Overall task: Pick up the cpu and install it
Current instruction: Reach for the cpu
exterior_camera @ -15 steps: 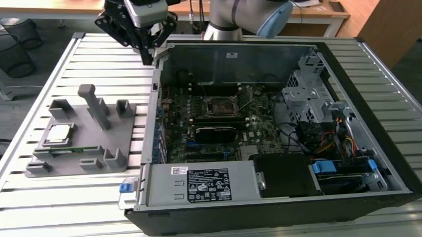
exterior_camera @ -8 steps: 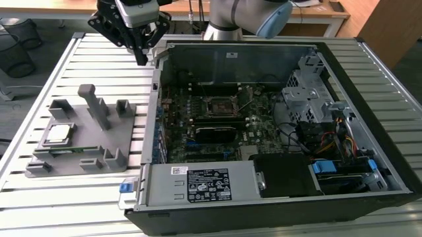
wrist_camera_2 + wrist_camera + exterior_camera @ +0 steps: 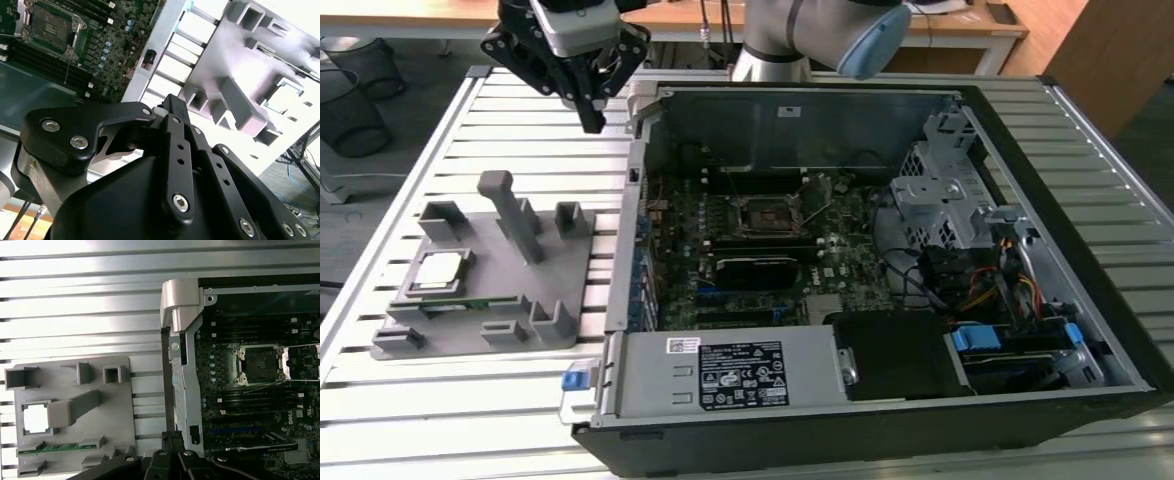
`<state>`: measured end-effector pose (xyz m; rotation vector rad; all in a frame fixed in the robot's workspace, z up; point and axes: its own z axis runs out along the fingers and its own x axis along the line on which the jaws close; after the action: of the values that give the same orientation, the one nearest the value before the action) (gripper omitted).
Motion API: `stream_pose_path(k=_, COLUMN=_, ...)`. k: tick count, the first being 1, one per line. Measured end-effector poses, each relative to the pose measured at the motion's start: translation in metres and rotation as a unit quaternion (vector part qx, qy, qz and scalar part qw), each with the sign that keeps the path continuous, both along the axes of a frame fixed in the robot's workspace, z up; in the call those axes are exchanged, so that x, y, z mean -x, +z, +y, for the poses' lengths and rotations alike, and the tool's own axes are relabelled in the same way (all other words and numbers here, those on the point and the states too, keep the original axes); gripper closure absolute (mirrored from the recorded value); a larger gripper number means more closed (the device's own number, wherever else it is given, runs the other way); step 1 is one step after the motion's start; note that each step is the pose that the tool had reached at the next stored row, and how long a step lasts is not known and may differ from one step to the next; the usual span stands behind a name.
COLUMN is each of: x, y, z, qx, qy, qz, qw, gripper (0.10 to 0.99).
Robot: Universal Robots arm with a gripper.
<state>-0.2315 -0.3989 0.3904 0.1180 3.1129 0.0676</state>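
Observation:
The cpu (image 3: 443,270) is a shiny silver square lying flat in a pocket of the grey fixture tray (image 3: 520,325) on the exterior view's left. In the first wrist view the cpu (image 3: 35,417) glares white. My gripper (image 3: 594,122) hangs in the air above the slatted table, between the tray and the open computer case, apart from the cpu. Its black fingers meet at the tip in both wrist views (image 3: 171,98) (image 3: 172,436), with nothing between them. The motherboard's socket (image 3: 767,215) (image 3: 260,362) (image 3: 50,22) stands open, its retaining frame lifted.
The open black computer case (image 3: 1067,400) fills the exterior view's right, with a power supply (image 3: 720,372) at the front and a drive cage (image 3: 941,195) behind. A green memory stick (image 3: 60,447) lies in the tray. Upright posts (image 3: 507,215) rise from the tray.

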Motion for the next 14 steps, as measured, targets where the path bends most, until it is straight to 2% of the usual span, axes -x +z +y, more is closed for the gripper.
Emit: stream_pose_path(k=14, x=0.0232, y=-0.0012, z=0.0, qx=0.0, qy=0.0, qz=0.0, qw=1.0, gripper=0.98)
